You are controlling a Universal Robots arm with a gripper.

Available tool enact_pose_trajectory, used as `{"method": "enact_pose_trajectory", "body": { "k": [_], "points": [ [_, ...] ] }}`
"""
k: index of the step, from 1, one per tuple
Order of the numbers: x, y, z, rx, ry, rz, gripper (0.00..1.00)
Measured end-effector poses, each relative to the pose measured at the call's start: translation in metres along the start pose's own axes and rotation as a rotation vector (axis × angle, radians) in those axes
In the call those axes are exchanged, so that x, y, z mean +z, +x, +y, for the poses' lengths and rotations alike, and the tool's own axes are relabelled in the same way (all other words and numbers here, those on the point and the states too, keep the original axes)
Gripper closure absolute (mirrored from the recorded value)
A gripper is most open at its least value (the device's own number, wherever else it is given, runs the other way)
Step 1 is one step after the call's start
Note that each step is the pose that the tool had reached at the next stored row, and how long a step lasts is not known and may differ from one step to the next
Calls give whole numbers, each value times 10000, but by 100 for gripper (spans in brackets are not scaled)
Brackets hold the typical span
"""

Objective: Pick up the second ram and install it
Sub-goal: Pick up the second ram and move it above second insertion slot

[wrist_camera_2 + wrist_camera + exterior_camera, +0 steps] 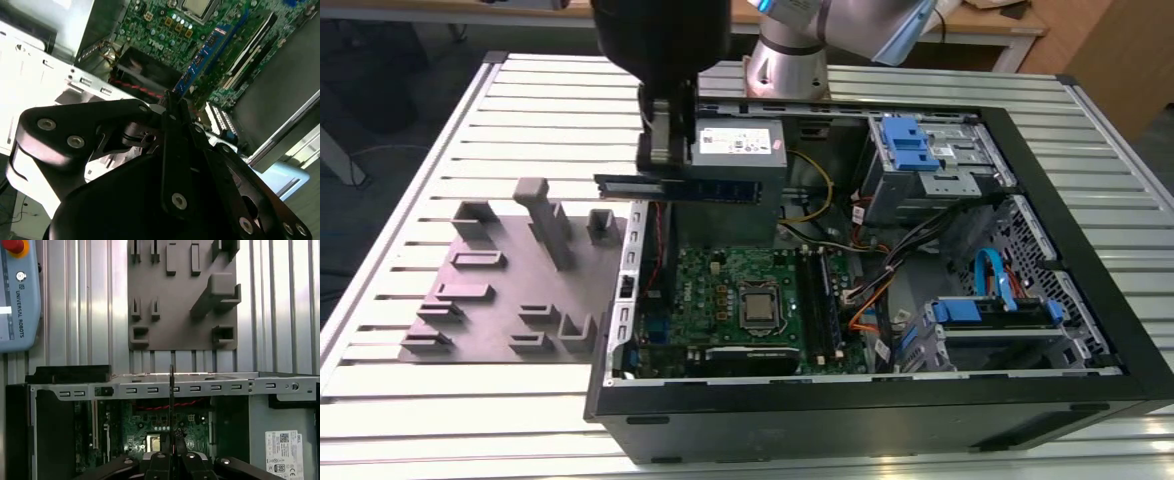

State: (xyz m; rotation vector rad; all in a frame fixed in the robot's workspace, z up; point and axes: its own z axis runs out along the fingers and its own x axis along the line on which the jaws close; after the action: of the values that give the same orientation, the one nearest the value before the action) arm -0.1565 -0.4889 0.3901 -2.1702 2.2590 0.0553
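Note:
The second ram (pixel 678 187) is a long thin dark stick with a row of black chips. It hangs level above the open computer case's wall on the exterior view's left, in front of the grey power-supply box (pixel 742 150). My gripper (pixel 662 160) comes down from above and is shut on the stick near its middle. In the second wrist view the ram (pixel 204 56) juts out beyond the gripper (pixel 172 107) over the green motherboard (pixel 165 35). The first wrist view shows the ram (pixel 171 400) edge-on as a thin line rising from the gripper (pixel 171 452).
The open computer case (pixel 1067 250) lies on a slatted metal table (pixel 520 90), with the motherboard (pixel 720 290) and its long memory slots (pixel 825 300) inside. A grey plastic tray (pixel 494 290) with upright blocks stands beside the case on the exterior view's left. Cables and blue drive brackets (pixel 907 140) fill the case's other side.

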Motion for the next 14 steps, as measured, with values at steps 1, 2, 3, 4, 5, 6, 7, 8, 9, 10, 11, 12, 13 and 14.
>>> {"method": "enact_pose_trajectory", "body": {
  "k": [1,2,3,4,5,6,7,8,9,10,11,12,13,14],
  "points": [
    [0,-1,-31,-1,-3,1,86],
    [0,-3,-62,-1,-5,0,86],
    [0,-4,-93,-1,-7,0,86],
    [0,-5,-125,-1,-10,1,86],
    [0,-6,-157,0,-12,0,86],
    [1,-8,-191,1,-15,0,86],
    [0,-9,-228,-1,-19,1,86],
    [1,-10,-260,-1,-21,1,86],
    [1,-11,-290,-1,-24,0,86],
    [1,-13,-322,0,-26,2,86],
    [1,-14,-353,1,-29,2,86],
    [1,-15,-386,0,-32,1,86],
    [1,-16,-418,0,-35,2,86],
    [2,-18,-453,-1,-38,2,86]
  ]
}}
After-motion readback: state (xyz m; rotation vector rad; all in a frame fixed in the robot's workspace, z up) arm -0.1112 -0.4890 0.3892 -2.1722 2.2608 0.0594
